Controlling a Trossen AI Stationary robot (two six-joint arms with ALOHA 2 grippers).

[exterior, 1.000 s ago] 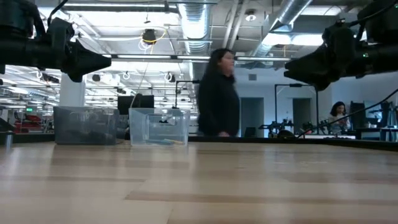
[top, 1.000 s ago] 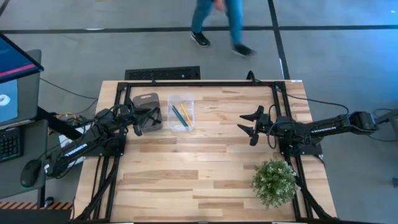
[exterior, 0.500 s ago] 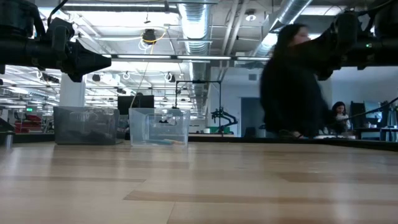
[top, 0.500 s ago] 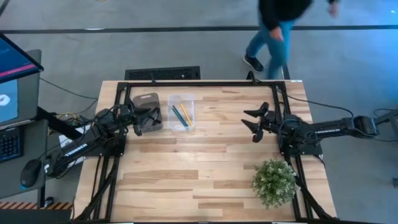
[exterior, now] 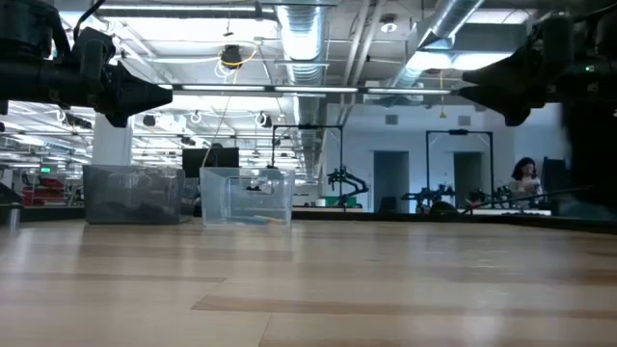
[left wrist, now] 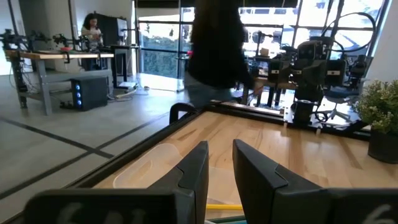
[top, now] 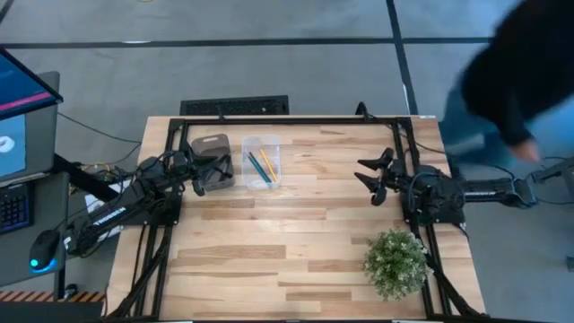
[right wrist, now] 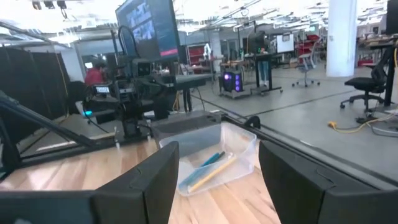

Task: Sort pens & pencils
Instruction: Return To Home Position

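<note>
A clear bin on the far left part of the table holds a blue and a yellow pencil, lying flat on its floor; they also show in the right wrist view. A grey bin stands left of the clear one; I cannot make out the pens in it. My left gripper hovers over the grey bin, fingers a narrow gap apart, empty. My right gripper hangs about half open and empty above the table's right part.
A small potted plant stands near the table's right near corner, below my right arm. A black frame runs along the far edge and the sides. A person moves beyond the far right corner. Bare wood lies between the arms.
My right gripper has drawn back a little toward the table's right edge and risen slightly, staying about half open. A person has walked past the table's far side from left to right. The bins and pencils have stayed in place.
</note>
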